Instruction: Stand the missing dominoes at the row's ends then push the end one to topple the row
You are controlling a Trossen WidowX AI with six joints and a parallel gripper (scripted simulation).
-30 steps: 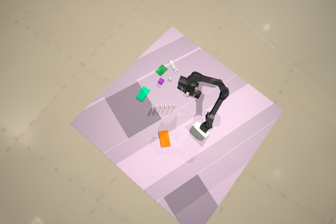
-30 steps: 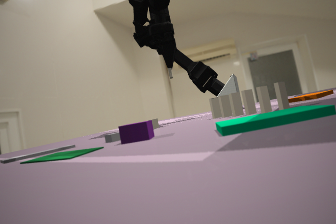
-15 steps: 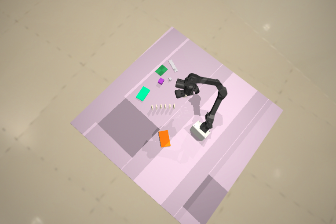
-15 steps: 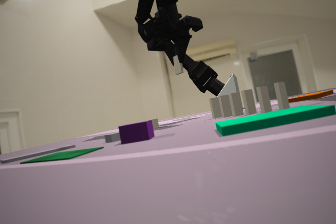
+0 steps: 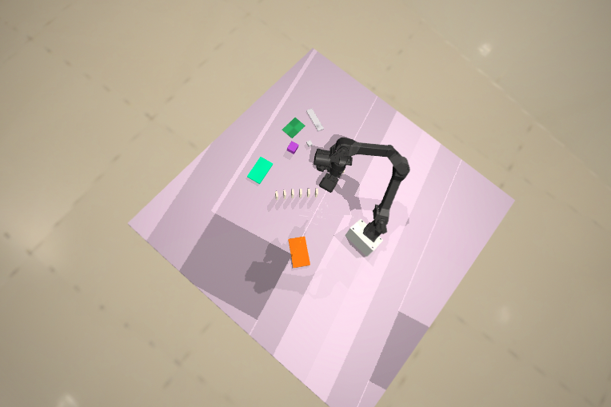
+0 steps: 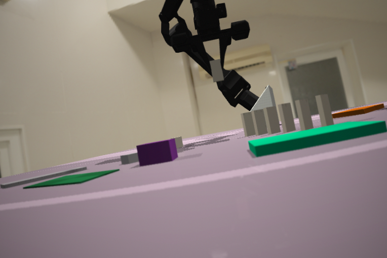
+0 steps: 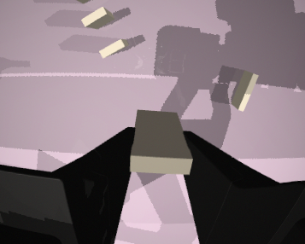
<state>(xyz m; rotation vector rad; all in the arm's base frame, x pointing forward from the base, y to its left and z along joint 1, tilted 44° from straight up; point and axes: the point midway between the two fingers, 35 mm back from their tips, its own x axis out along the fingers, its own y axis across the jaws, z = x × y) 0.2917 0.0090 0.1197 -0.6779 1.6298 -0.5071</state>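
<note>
My gripper [image 6: 217,64] [image 7: 158,136] is shut on a cream domino [image 6: 217,74] [image 7: 161,164], held well above the table and upright with a slight tilt in the exterior view. Several cream dominoes stand in a straight, evenly spaced row; at least two of them [image 5: 301,193] [image 6: 286,117] [image 7: 113,49] show in all three views. The gripper is beyond the row's right end as seen in the top view. A loose domino [image 6: 178,142] [image 7: 244,91] lies low on its side, off the row's end; the arm hides it in the top view.
A purple block [image 5: 293,147] [image 6: 154,153], small pale cube [image 5: 309,143] [image 6: 128,158], dark green square [image 5: 293,127] [image 6: 72,178] and pale bar [image 5: 314,119] lie beyond the arm. A teal slab [image 5: 260,170] [image 6: 312,139] and an orange slab [image 5: 299,252] [image 6: 359,110] flank the row.
</note>
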